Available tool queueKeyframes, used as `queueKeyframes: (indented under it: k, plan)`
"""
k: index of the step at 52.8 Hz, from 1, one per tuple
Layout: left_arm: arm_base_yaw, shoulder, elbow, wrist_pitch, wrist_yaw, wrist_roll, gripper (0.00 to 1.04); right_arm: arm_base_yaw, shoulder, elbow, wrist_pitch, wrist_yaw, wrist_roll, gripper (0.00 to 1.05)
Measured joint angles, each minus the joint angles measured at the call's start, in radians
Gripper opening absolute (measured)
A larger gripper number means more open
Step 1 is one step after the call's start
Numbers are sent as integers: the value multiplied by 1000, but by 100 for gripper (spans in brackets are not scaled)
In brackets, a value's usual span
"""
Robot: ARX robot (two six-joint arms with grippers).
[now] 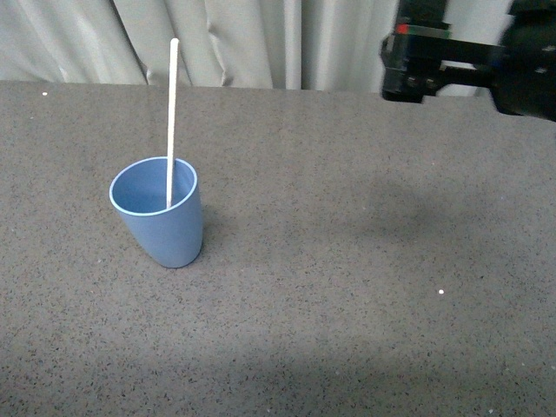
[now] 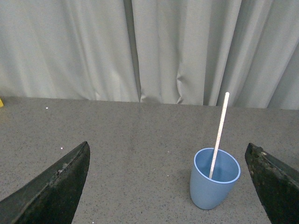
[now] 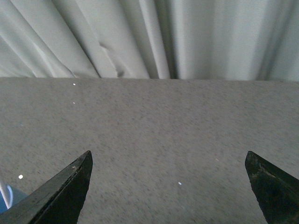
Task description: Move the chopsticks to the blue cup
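Bench (image 1: 365,330): grey and speckled, it fills the front view. Left of centre on it stands the blue cup (image 1: 161,221), upright, mouth up. The chopsticks (image 1: 171,113) stand inside it, lower end down in the cup and upper half rising clear of the rim. The cup's wall appears to be what props the stick near upright. I judge the transfer done.

My left hand (image 2: 167,144) is spread wide and holds nothing, with the cup well apart from its fingers. My right hand (image 3: 168,152) is likewise wide and empty. My right arm (image 1: 460,61) hangs raised at upper right, far from the cup, so it cannot nudge it over. Beyond the bench hangs a pale curtain (image 1: 243,39).
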Motion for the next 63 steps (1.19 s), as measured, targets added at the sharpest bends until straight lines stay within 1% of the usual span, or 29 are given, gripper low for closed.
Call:
queueKeyframes:
  k: [5,10,12,14,15,16,17,19,20,22,23,25,27,28,29,30,31,33,35,36,37,39,40,41,43,45,51,63]
  plan:
    - [0,0,0,0,0,0,98,-41,-110,-84,-34,48,-35,95]
    - [0,0,0,0,0,0,98,-91,-288,-217,-97,172,-78,95]
    - [0,0,0,0,0,0,98,-107,-362,-273,-106,203,-85,95]
    - [0,0,0,0,0,0,98,-117,-402,-299,-119,205,-85,95]
    - [0,0,0,0,0,0,98,-126,-415,-325,-89,193,-94,93]
    - [0,0,0,0,0,0,98,-143,-440,-379,15,164,-112,88]
    - [0,0,0,0,0,0,98,-149,-446,-397,51,154,-121,86]
    - [0,0,0,0,0,0,98,-167,-474,-463,168,130,-141,79]
    - [0,0,0,0,0,0,98,-170,-483,-478,192,128,-145,78]
    - [0,0,0,0,-1,0,98,-185,-528,-522,249,116,-158,69]
    - [0,1,0,0,-1,0,98,-186,-534,-525,251,115,-159,69]
    - [0,1,0,0,-1,0,98,-200,-584,-542,246,102,-166,60]
    - [0,1,0,0,-1,0,98,-209,-620,-553,227,94,-171,53]
    - [0,1,0,0,-1,0,98,-211,-629,-556,220,90,-172,51]
    - [0,1,0,0,-1,0,98,-219,-657,-565,200,83,-174,44]
    - [0,1,0,0,-1,0,98,-222,-670,-568,190,80,-175,42]
    - [0,1,0,0,-1,0,98,-229,-697,-576,168,73,-177,36]
    - [0,1,0,0,-1,0,98,-233,-717,-582,151,69,-178,31]
    - [0,1,0,0,-1,0,98,-241,-754,-590,122,61,-179,23]
    - [0,1,0,0,-1,0,98,-242,-758,-591,119,60,-179,22]
    - [0,1,0,0,-1,0,98,-246,-776,-595,105,53,-179,19]
    - [0,1,0,0,-1,0,98,-269,-803,-599,87,24,-179,13]
    - [0,1,0,0,-1,0,98,-287,-821,-602,69,-5,-180,10]
    - [0,1,0,0,-1,0,98,-295,-830,-604,62,-17,-181,8]
    - [0,1,0,0,-1,0,98,-315,-864,-608,35,-26,-182,1]
    - [0,1,0,0,-2,0,98,-330,-903,-613,0,-24,-182,1]
    - [0,1,0,0,0,0,98,-334,-1027,-624,-107,-30,-182,1]
    - [0,1,0,0,0,0,98,-334,-1161,-627,-230,-30,-182,1]
